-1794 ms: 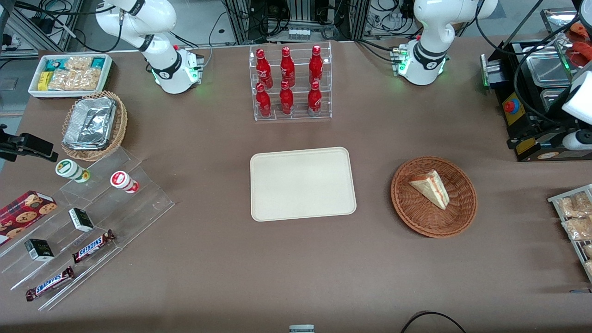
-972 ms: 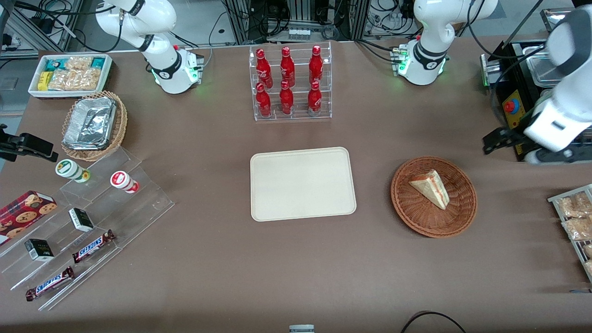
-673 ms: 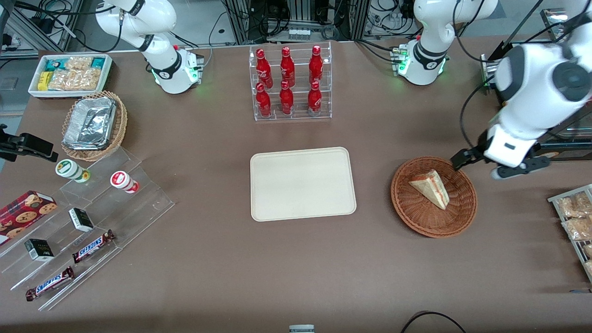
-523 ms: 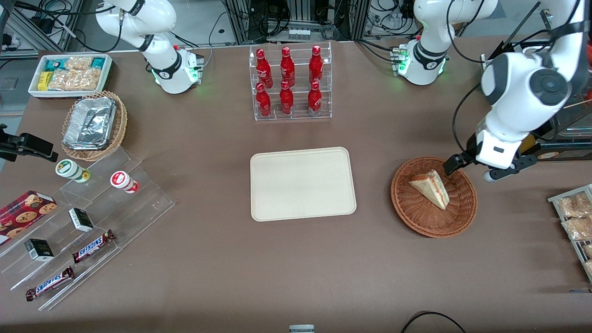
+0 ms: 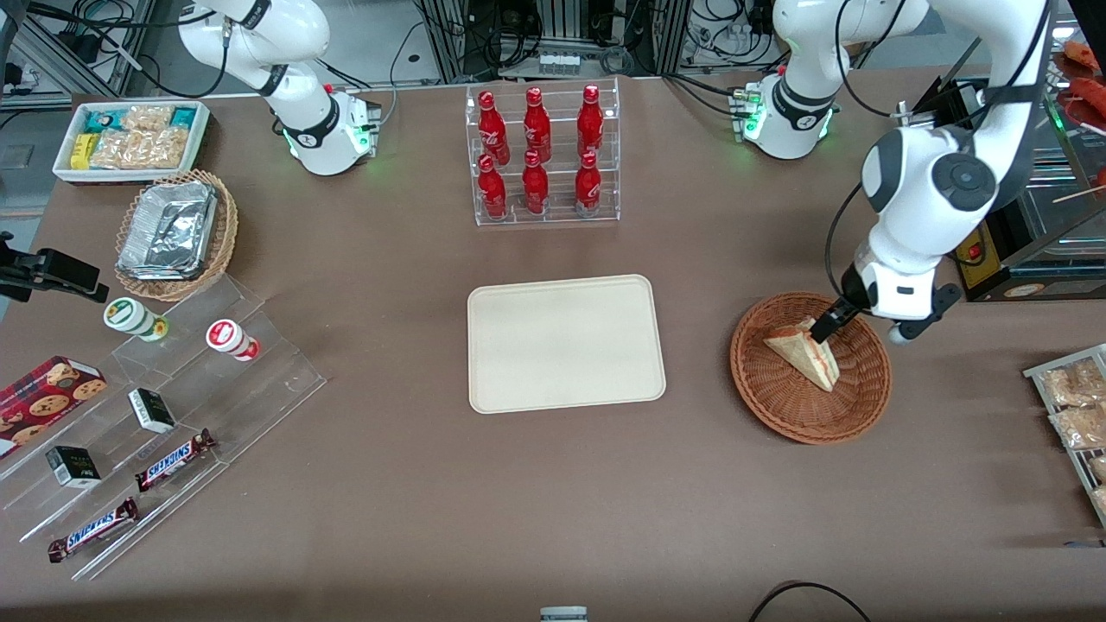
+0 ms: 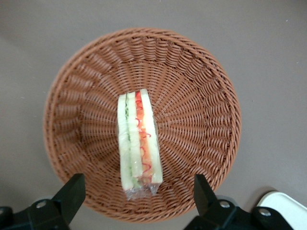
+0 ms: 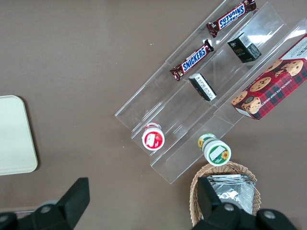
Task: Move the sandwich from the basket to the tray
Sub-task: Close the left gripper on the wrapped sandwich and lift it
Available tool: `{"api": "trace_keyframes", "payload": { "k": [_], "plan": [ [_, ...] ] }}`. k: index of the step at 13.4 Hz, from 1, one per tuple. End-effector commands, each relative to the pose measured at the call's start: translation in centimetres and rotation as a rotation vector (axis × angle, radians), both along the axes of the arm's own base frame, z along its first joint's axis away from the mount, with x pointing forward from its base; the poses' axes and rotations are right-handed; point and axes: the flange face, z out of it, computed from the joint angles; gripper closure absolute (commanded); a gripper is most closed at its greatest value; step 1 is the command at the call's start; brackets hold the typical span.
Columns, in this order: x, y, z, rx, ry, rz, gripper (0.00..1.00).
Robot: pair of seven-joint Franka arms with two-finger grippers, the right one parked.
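Swung in from the working arm's end of the table, now poised over the sandwich (image 6: 139, 143). Lying in the basket (image 6: 201, 91), filling edge up, straddled by spread, empty fingers (image 6: 72, 191) of the gripper (image 5: 823, 330). Farther toward the parked arm's end, well apart: bare tray (image 5: 566, 344).

Sandwich (image 6: 138, 143) on edge in basket (image 6: 201, 86); tray (image 5: 566, 343) bare.
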Motion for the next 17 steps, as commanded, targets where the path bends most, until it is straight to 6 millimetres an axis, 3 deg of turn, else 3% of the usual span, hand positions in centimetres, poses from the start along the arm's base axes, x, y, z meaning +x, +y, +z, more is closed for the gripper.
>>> {"api": "trace_keyframes", "payload": {
  "k": [1, 6, 7, 8, 9, 10, 12, 15, 17],
  "plan": [
    [-0.1, -0.4, -3.3, -0.019, -0.005, 0.040, 0.00],
    [-0.4, -0.5, -8.8, -0.029, 0.048, 0.043, 0.01],
    [-0.3, -0.5, -9.1, -0.032, 0.039, 0.049, 0.18],
    [-0.1, -0.5, -9.1, -0.034, 0.038, 0.063, 0.68],
    [0.0, -0.5, -9.0, -0.034, 0.035, 0.059, 1.00],
    [0.1, -0.5, -8.6, -0.031, 0.030, 0.052, 1.00],
    [0.6, -0.5, -6.4, -0.025, -0.002, 0.040, 1.00],
    [2.5, -1.2, 0.9, 0.007, -0.014, -0.005, 1.00],
    [4.4, -4.8, 6.4, 0.016, 0.033, -0.072, 1.00]
  ]
}}
